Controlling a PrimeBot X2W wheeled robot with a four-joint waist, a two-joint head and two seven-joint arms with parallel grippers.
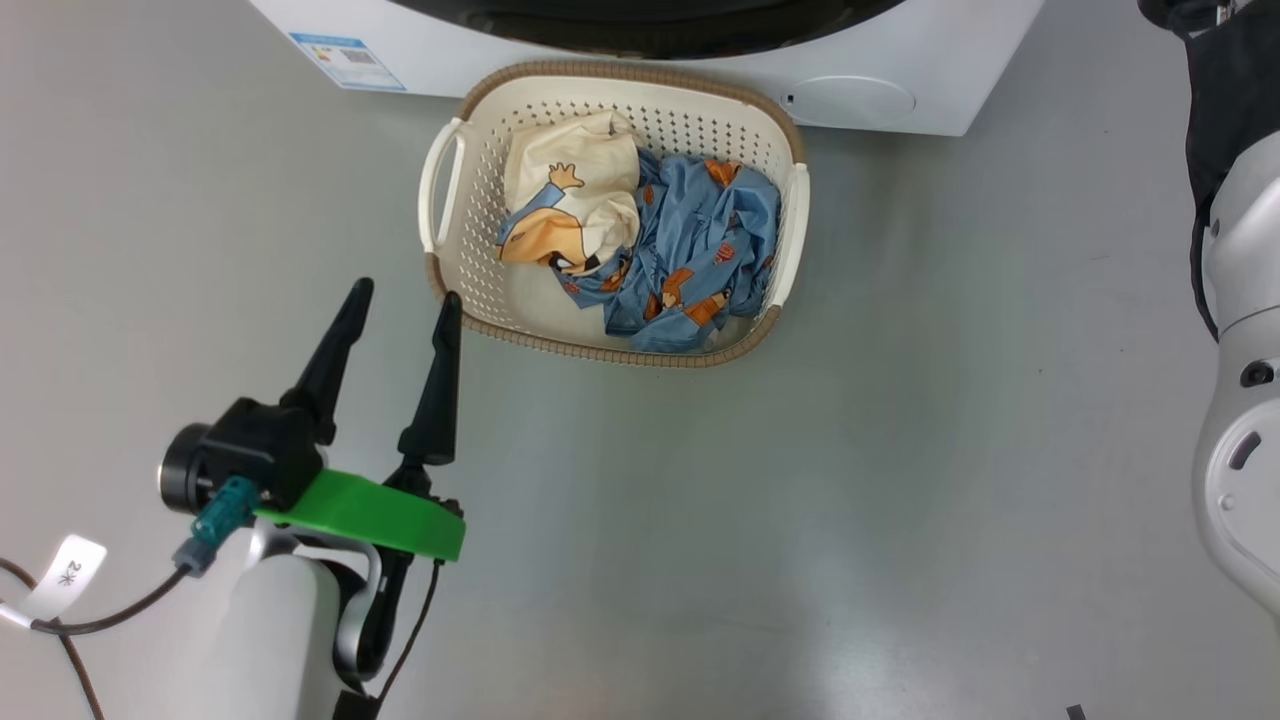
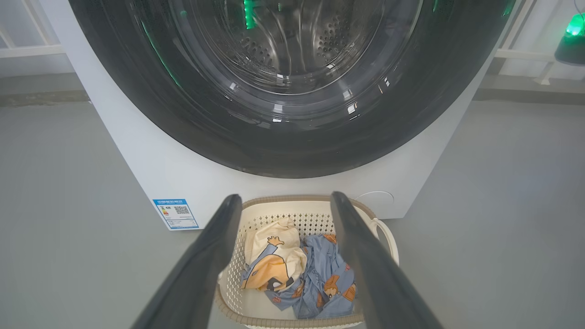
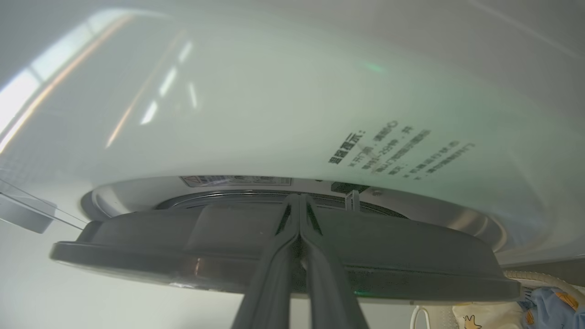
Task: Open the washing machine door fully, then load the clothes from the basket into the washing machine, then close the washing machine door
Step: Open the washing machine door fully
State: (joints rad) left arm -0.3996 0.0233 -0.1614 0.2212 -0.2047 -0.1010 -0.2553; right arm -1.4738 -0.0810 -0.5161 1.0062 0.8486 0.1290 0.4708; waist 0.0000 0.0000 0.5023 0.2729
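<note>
Your left hand (image 1: pixel 407 291) is wide open and empty at the basket's (image 1: pixel 620 354) near left corner; your right hand (image 3: pixel 299 197) is pinched shut at the washing machine door (image 3: pixel 411 256).

The washing machine door (image 2: pixel 292 151) is cut off at top; print on the blue label (image 2: pixel 176 213) is unreadably small.

The washing machine (image 3: pixel 256 114) bears print (image 3: pixel 348 147), perhaps "温馨提示".
</note>
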